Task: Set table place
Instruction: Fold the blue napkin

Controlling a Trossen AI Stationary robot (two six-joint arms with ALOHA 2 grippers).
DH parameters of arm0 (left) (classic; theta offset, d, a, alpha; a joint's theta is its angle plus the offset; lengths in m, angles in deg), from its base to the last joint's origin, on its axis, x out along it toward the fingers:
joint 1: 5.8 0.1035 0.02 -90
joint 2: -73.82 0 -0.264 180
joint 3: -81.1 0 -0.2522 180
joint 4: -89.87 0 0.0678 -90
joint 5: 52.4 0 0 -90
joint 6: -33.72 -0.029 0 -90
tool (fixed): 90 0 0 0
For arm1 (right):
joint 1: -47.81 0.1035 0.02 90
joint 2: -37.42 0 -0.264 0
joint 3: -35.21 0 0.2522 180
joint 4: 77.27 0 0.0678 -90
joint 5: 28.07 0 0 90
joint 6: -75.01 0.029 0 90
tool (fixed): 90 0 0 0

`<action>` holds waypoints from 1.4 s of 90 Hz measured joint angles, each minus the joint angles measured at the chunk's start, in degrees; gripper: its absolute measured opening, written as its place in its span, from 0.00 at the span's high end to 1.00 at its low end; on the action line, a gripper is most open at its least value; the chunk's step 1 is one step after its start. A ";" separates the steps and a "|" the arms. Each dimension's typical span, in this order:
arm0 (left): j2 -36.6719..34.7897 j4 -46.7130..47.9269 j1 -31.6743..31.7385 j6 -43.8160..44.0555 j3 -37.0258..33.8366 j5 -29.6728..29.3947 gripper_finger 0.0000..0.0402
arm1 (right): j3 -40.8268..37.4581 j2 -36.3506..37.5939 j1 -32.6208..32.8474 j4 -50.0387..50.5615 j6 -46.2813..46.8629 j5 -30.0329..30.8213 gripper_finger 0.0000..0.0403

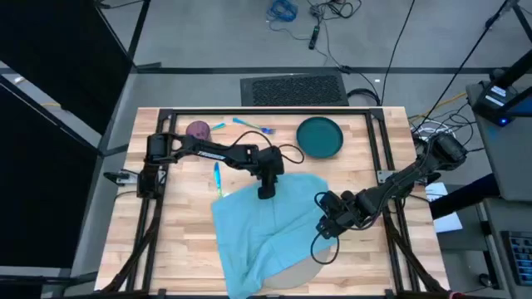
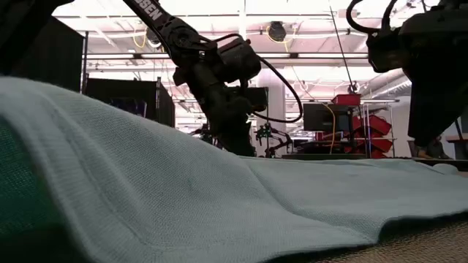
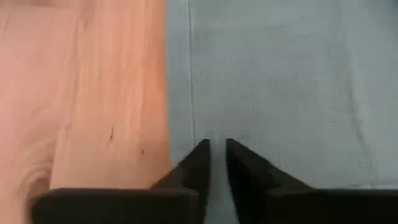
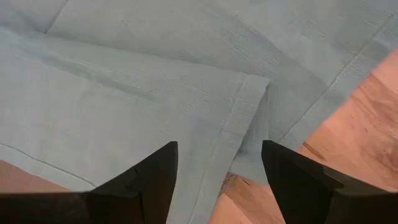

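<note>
A light blue cloth (image 1: 266, 224) lies spread in the middle of the wooden table (image 1: 179, 249) and covers most of the round grey placemat (image 1: 293, 278), whose near rim shows under it. My left gripper (image 1: 266, 191) points down at the cloth's far edge, its fingers almost together on the cloth (image 3: 273, 74). My right gripper (image 1: 328, 223) stands open over the cloth's right edge, above a folded-over corner (image 4: 249, 87), touching nothing. The cloth rests flat on table and placemat, rumpled at its near left. My left gripper (image 3: 216, 152) pinches a small bit of the cloth close to its hemmed far edge (image 3: 186, 118), between its two fingertips. The fingers come from above, pointing down. The cloth there lies flat on the table, slack; one layer or several, I cannot tell.
A dark teal plate (image 1: 320, 137) sits at the far right of the table. A purple cup (image 1: 198, 129) and blue utensils (image 1: 249, 124) lie along the far edge, another blue utensil (image 1: 218, 174) left of the cloth. Bare wood (image 3: 81, 93) shows left of the cloth.
</note>
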 joint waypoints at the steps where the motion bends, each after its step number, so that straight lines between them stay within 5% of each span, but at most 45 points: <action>1: 0.01 0.06 0.00 0.00 0.00 -0.09 0.98 | 0.00 0.00 0.00 0.01 0.00 0.00 0.46; 30: -0.28 7.24 1.52 0.07 0.22 -6.48 1.00 | 0.00 0.00 0.00 0.37 0.00 -0.03 0.46; 64: -2.32 20.42 4.68 5.20 0.23 -22.50 1.00 | 0.04 0.02 0.00 1.24 0.20 -0.04 0.46; 102: -12.37 17.44 0.79 5.09 0.33 -20.79 1.00 | 0.09 0.04 -8.01 2.08 -3.60 3.49 0.46; 126: -15.45 20.42 0.72 4.52 0.28 -20.94 1.00 | 0.07 -2.34 -14.55 0.24 -10.48 0.02 0.46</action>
